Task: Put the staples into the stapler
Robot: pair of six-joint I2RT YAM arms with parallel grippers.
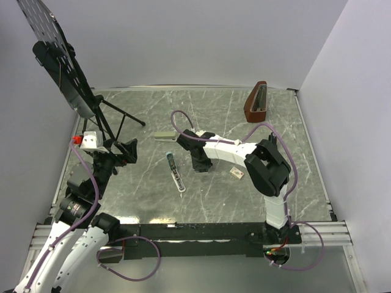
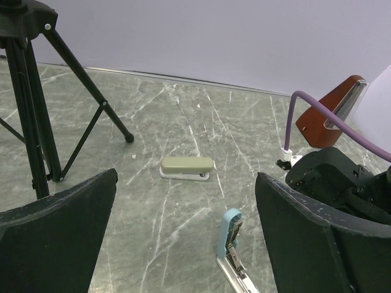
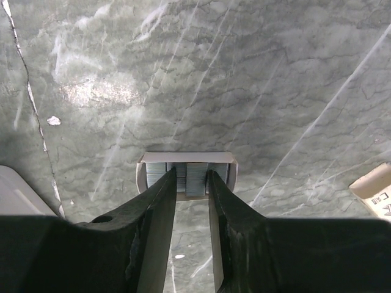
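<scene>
The stapler (image 1: 176, 172) lies hinged open mid-table, its light-blue top (image 2: 230, 235) raised off a silvery metal rail. In the right wrist view a small open white box (image 3: 186, 159) holds grey strips of staples (image 3: 197, 178). My right gripper (image 3: 191, 177) points down into that box. Its narrowed jaws straddle one strip, with a thin gap left beside the left finger. From above, the right gripper (image 1: 200, 163) hides the box. My left gripper (image 1: 125, 151) hovers at the left, wide open and holding nothing, its fingers (image 2: 61, 232) framing the stapler from a distance.
A grey-green stapler (image 1: 164, 135) lies shut behind the open one. A tan box piece (image 1: 236, 173) sits right of the right gripper. A brown wedge-shaped case (image 1: 256, 102) stands at the back right. A black tripod stand (image 1: 91, 116) occupies the back left.
</scene>
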